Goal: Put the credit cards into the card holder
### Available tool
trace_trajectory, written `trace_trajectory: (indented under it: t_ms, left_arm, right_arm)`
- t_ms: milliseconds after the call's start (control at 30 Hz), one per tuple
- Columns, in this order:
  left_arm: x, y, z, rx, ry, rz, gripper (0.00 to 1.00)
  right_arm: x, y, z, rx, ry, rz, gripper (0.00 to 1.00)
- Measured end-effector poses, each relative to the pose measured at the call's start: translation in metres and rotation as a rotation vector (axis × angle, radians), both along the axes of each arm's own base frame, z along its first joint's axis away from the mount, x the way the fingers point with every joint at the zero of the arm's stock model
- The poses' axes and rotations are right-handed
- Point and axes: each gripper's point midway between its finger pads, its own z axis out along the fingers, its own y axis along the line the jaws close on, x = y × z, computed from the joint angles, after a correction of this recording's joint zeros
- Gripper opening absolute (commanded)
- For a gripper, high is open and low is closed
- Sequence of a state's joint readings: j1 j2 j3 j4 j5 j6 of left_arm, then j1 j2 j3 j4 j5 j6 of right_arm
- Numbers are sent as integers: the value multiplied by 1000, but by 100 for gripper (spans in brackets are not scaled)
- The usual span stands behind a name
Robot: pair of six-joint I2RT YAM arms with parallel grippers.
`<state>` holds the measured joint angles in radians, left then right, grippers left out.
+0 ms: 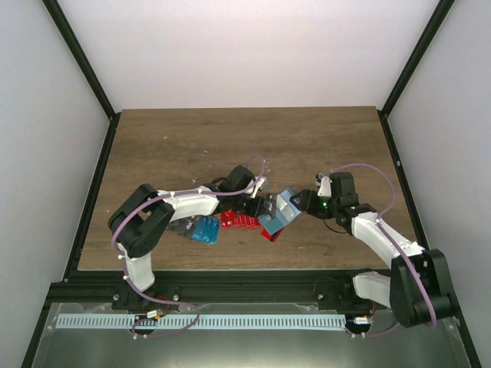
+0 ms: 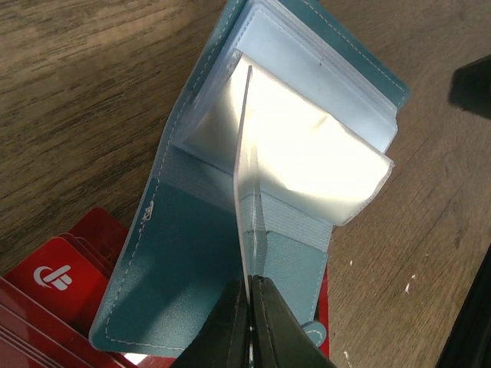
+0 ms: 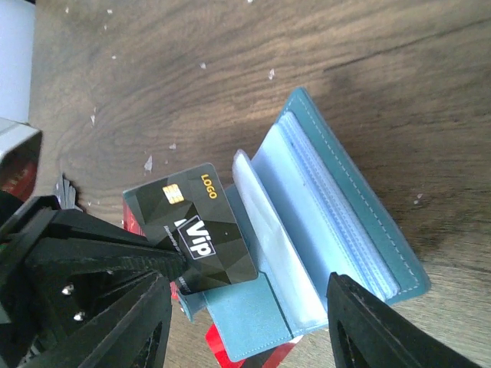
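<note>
As left fingers (image 2: 224,334) pinch the black card (image 2: 249,222) — the card holder (image 2: 192,261) gapes.

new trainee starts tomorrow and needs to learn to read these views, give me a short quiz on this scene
1. True or false: the card holder lies closed.
2. What is the left gripper shut on? A) a red card B) a black card C) nothing
3. Fill in: the black card reads "___" in large letters.
Key: 1 false, it lies open. 2 B. 3 Vip.
</note>
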<state>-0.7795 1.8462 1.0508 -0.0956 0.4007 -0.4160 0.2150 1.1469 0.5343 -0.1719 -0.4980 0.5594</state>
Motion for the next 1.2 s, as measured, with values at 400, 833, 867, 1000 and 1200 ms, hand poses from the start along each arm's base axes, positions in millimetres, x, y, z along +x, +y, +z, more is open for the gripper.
trace_trajectory:
  t_ms: [400, 833, 867, 1000, 1200]
  left_arm:
    - [1, 1, -1, 8, -10, -2, 4]
    - [2, 1, 1, 14, -23, -11, 4]
    - [2, 1, 1, 15, -23, -10, 4]
    - [3, 1, 2, 20, -21, -9, 4]
    - [5, 6, 16, 29, -35, 18, 4]
  right_arm:
    - [1, 18, -25, 25, 64, 70, 57]
    - [-6, 20, -42, 13, 92, 80, 52]
    - [-8, 22, -43, 18, 96, 86, 52]
    - [-13, 30, -42, 44, 94, 125, 51]
    - [-15, 42, -33, 83, 62, 176, 51]
